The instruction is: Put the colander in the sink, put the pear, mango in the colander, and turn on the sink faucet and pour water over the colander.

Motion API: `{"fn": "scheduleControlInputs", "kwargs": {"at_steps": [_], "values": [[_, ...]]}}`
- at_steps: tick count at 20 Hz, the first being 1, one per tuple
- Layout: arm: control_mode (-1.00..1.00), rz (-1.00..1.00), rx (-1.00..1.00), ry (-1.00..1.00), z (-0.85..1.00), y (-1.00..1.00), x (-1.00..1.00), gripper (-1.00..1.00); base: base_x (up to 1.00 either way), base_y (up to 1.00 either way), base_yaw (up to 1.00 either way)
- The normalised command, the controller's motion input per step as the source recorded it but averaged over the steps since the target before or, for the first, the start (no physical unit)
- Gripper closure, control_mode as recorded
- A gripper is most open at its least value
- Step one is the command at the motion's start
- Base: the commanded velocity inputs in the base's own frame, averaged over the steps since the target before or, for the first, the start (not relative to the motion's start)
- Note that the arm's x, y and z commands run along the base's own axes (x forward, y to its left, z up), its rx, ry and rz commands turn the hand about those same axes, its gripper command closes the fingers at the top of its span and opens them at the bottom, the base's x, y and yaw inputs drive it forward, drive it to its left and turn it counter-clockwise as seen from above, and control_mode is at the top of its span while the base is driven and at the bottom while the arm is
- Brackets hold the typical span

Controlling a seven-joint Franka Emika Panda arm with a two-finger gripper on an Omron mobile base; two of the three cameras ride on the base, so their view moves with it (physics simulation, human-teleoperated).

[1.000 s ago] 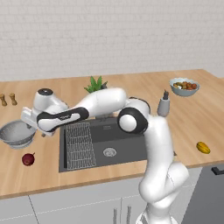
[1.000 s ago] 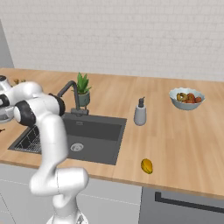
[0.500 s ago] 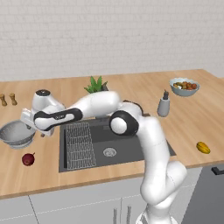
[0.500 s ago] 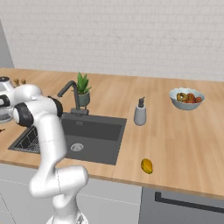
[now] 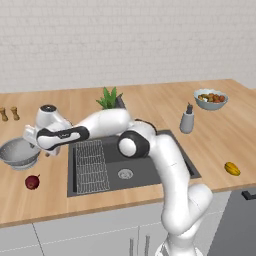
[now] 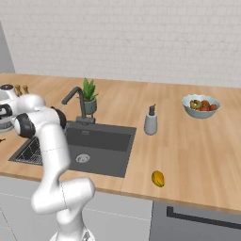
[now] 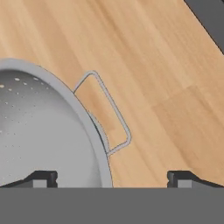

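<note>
Two fingertips [image 7: 43,177] of the tool [image 7: 112,178] stand wide apart, grasping nothing, straddling the colander's [image 7: 39,127] rim and wire handle [image 7: 107,111] just below it on the desk [image 7: 166,87]; pear [image 5: 32,182] lies nearby.

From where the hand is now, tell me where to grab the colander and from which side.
Take the colander by its rim next to the wire side handle, coming down from above. It sits upright on the counter, mouth up, so the thin rim is free to pinch. The open gripper already straddles that rim, one fingertip over the bowl, the other over the wood; lowering straight should probably do.
</note>
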Motion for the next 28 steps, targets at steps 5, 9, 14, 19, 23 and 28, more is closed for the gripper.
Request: {"fn": "scheduleControlInputs", "kwargs": {"at_steps": [5,9,14,19,23,28], "values": [[-1.0,0.0,0.0,0.0,-0.12,0.16,0.21,-1.0,0.0,0.0,0.0],[-1.0,0.0,0.0,0.0,-0.1,0.17,0.23,-1.0,0.0,0.0,0.0],[-1.0,0.0,0.0,0.0,-0.18,0.14,0.11,-1.0,0.0,0.0,0.0],[-1.0,0.0,0.0,0.05,-0.31,0.06,0.0,1.0,0.0,0.0,0.0],[-1.0,0.0,0.0,0.06,-0.29,0.0,-0.01,1.0,0.0,0.0,0.0],[-1.0,0.0,0.0,0.01,-0.14,-0.09,-0.07,1.0,0.0,0.0,0.0]]}}
